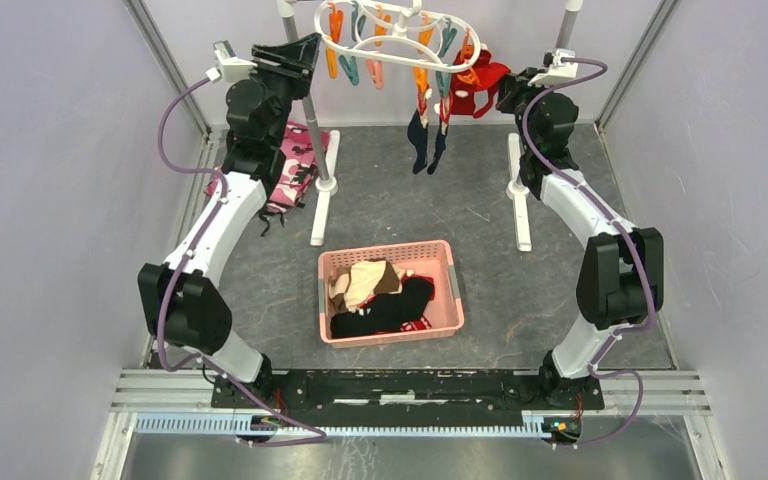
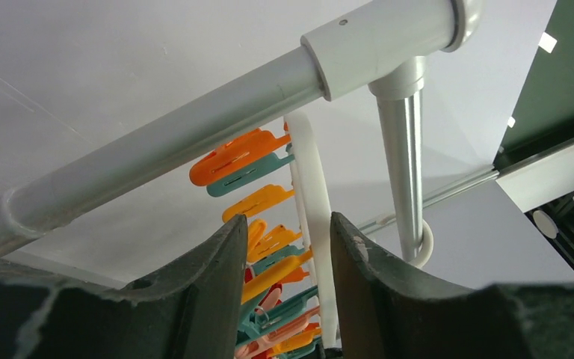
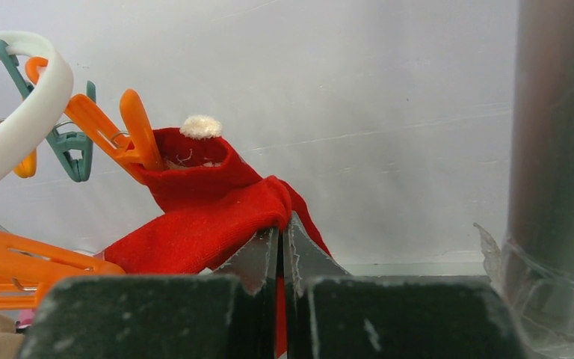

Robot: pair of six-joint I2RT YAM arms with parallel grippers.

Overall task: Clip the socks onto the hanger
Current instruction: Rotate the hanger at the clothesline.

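Your right gripper (image 3: 282, 239) pinched shut on red sock (image 3: 202, 224), at hanger (image 1: 400, 62) right end. Sock light, limp, stretchy: take hold near cuff, where orange clip (image 3: 134, 127) maybe already bites. Left gripper (image 2: 288, 232) straddles hanger ring, jaws apart.

I see white oval hanger (image 2: 310, 194) hung up high. 2 navy socks (image 1: 426, 140) clipped, dangling. Red sock (image 3: 202, 217) at orange clip, R end. Other socks (image 1: 380, 300) piled in pink basket (image 1: 440, 255).

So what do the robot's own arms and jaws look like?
Both match: the left arm and right arm have white curved links between chunky black joint housings, each trailed by a looping purple cable. The jaws are dark, rough-surfaced wedges with chipped, pale-flecked edges.
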